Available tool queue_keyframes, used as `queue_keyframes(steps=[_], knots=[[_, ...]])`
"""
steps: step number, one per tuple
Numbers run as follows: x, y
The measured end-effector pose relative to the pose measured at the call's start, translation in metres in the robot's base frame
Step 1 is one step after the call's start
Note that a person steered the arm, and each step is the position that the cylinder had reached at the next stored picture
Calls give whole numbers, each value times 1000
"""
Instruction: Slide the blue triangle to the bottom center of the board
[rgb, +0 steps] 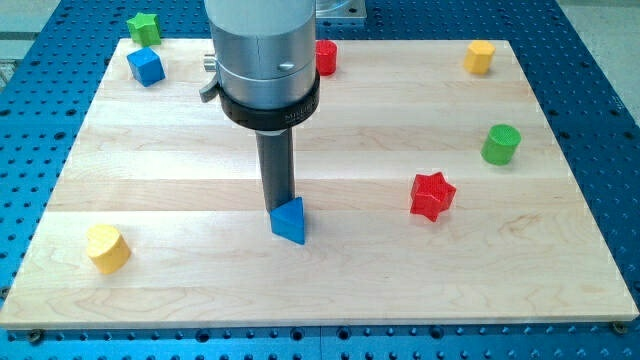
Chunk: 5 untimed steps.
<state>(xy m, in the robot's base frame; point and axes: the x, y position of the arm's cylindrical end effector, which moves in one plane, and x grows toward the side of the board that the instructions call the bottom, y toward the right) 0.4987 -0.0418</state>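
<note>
A: blue triangle (289, 221) sits mid counter (180, 170), a bit toward the view's bottom. No hand, just a rod; my tip (279, 208) touches its top-left edge, holding nothing.

B: Looks light, rigid, slidey. Push the flat back face or it'll spin.

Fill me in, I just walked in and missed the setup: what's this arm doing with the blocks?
The arm is pushing blocks around a wooden board with a dark rod. My tip sits right at the top edge of the blue triangle, apparently touching it, near the board's middle and somewhat below it. The triangle has not yet reached the bottom edge. The red star lies to the view's right, the yellow block at the lower left; neither is being handled.
</note>
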Motion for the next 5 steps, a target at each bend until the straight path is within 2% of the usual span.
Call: queue_keyframes(steps=[5], knots=[[0, 25]])
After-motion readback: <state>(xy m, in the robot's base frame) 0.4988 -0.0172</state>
